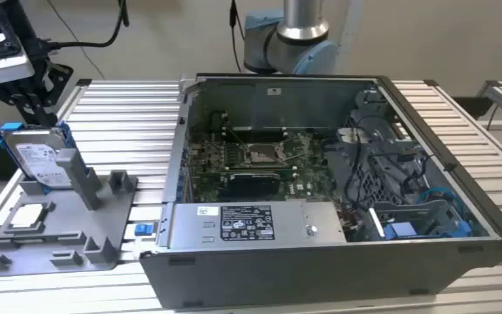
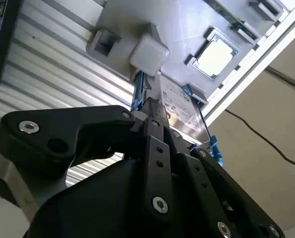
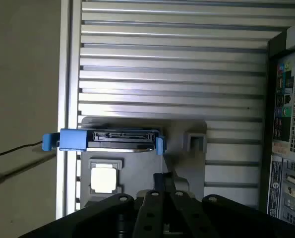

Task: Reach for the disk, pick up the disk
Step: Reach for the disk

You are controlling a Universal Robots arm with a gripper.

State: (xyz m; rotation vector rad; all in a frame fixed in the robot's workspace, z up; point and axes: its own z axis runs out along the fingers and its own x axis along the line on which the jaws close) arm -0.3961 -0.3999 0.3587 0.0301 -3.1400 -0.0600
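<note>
The slatted bench (image 1: 129, 111) has bare room beyond the grey holder (image 1: 59, 255), which sits close to the bench's edge on the exterior view's left. The open computer case (image 1: 321, 261) takes up the middle and the exterior view's right. Inside it are a circuit board (image 1: 260, 157), a labelled metal box (image 1: 251, 226) along the near wall, and cables. The disk (image 1: 37, 157) stands upright on edge in the holder, its blue bracket uppermost. The tool (image 1: 40, 116) is at the disk's top edge, near one corner; it is clenched. A small square chip (image 1: 29, 216) lies flat in a holder recess, nearer the camera than the disk.
</note>
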